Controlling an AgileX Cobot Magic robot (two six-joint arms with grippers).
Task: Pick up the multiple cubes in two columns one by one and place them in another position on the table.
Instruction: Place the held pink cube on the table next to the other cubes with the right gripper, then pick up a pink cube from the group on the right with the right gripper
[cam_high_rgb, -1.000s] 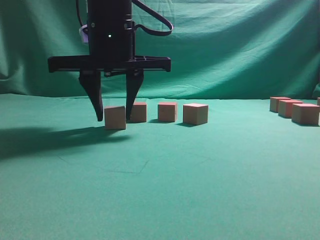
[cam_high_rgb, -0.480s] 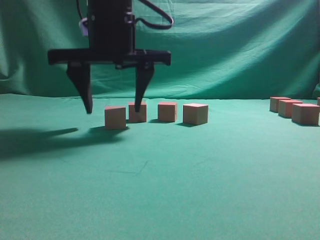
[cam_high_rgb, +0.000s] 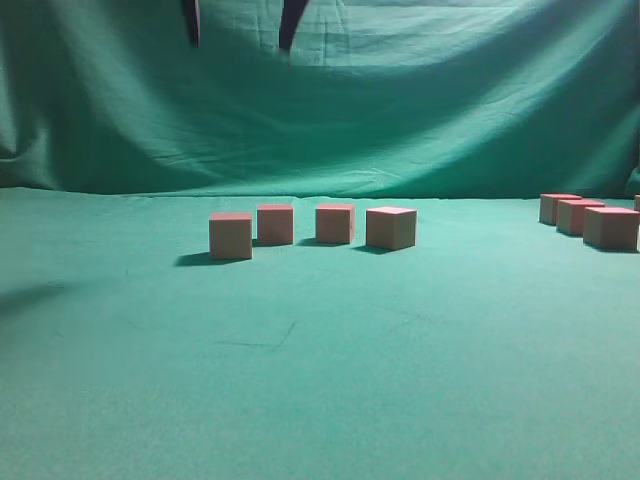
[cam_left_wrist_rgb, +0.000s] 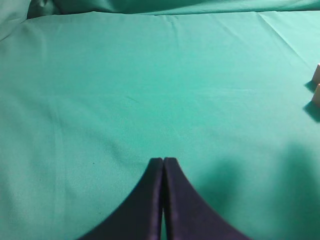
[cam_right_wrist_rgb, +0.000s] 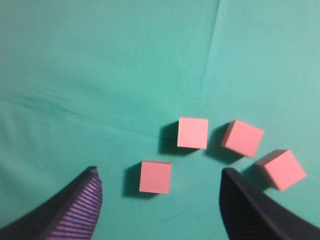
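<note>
Four cubes (cam_high_rgb: 231, 236) sit in a loose row on the teal table (cam_high_rgb: 320, 380), each one apart from its neighbours; take the leftmost cube as the landmark. It stands slightly nearer the exterior camera than the rest, and the other three run off to its right, the last of them (cam_high_rgb: 391, 228) turned a little at an angle. Far to the right of the landmark, at the table's edge in that view, another cluster of cubes (cam_high_rgb: 611, 228) stands close together. High above the landmark, the right claw (cam_high_rgb: 240, 25) shows only as two dark finger tips at the top of the frame, spread wide and grasping nothing. Seen from its own wrist, that claw (cam_right_wrist_rgb: 160, 195) hangs open over the same four cubes, with the landmark (cam_right_wrist_rgb: 155, 176) between its fingers. The left claw (cam_left_wrist_rgb: 163, 162) is clenched tight, fingers pressed together, empty, over bare cloth, with two cube edges (cam_left_wrist_rgb: 316, 85) just visible far to its right.
</note>
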